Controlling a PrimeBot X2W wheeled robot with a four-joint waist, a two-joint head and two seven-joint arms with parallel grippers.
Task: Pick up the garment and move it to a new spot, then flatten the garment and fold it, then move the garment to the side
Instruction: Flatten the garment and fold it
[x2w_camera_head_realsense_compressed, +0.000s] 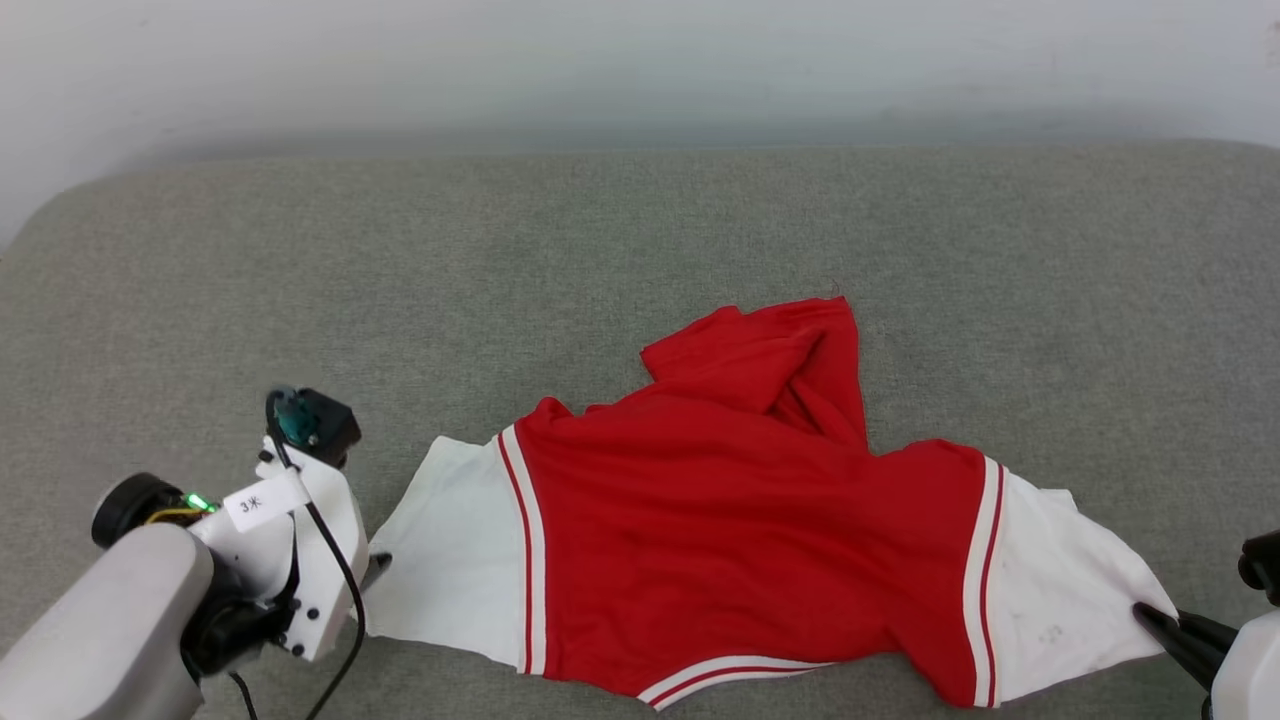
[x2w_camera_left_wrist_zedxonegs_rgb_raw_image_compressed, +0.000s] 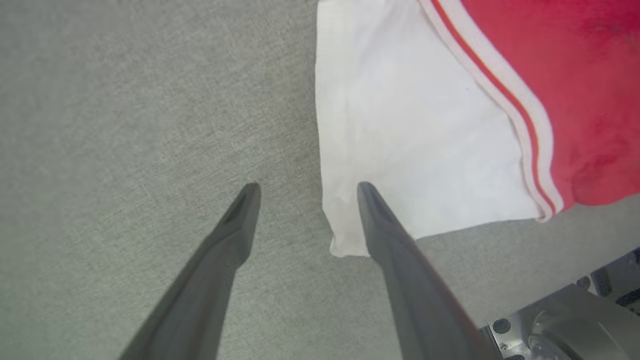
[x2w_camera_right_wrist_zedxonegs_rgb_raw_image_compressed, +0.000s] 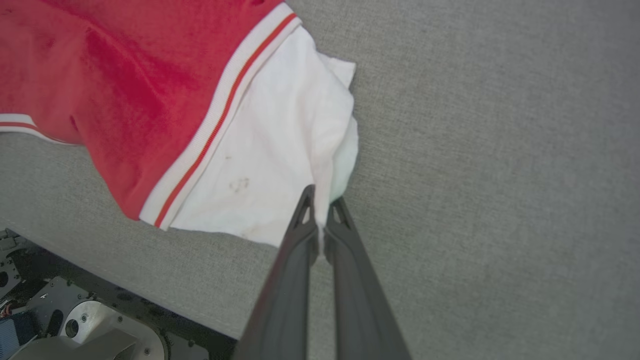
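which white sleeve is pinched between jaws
The right sleeve, clamped by the right gripper; the left sleeve lies unheld at the open left gripper.

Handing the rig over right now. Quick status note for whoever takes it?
Left gripper: open, one finger over the left white sleeve corner, the other over the grey cushion; nothing gripped.
Right gripper: shut on the edge of the right white sleeve.
Garment: on the cushion, plain red side up, sleeves spread, far part bunched.
Done: roughly laid out.
Left: grip the left sleeve, flatten, fold, move aside.
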